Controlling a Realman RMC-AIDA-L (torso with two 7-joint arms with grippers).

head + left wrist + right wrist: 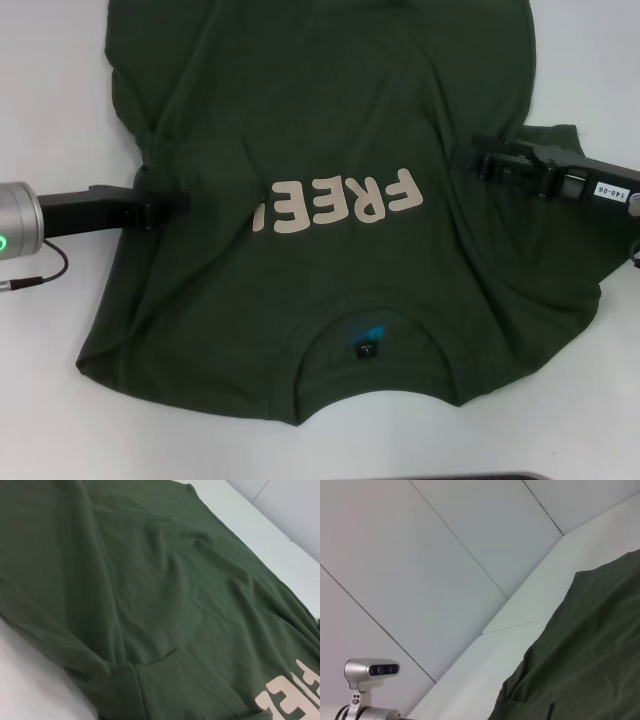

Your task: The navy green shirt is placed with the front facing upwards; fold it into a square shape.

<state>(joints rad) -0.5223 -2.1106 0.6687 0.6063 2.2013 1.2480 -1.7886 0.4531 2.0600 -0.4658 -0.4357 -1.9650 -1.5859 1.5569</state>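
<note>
Shirt (pixel 330 120), dark olive green, lies spread on the white bench (pixel 50 90), front side up, collar (pixel 370 345) toward the robot and hem running off the far edge of the head view. Pale print (pixel 345 205) reads upside down from the head cam; only "FREE" shows, w/ the left end of the print swallowed by a fold in the cloth. Small black-and-blue neck label (pixel 366 340) sits inside the collar opening. Cloth is wrinkled, w/ creases fanning out from both sides toward the middle.

Left pincer (pixel 170 203) comes in from the robot's left at chest height of the shirt, its black tip on the fabric at the left edge, near the sleeve area. Cloth bunches around the tip; can't tell if its fingers are clenched or released. Silver arm segment w/ a green light (pixel 8 222) trails behind it over the bench.

Right pincer (pixel 490 160) reaches in from the robot's right at about the same height, black body above the right sleeve area. Fabric is gathered up beside it; finger state also can't be told.

Left wrist cam shows a wide sweep of green fabric, a seam, and a corner of the print (pixel 295 695). Right wrist cam shows the shirt edge (pixel 580 660) on the bench against pale wall panels
</note>
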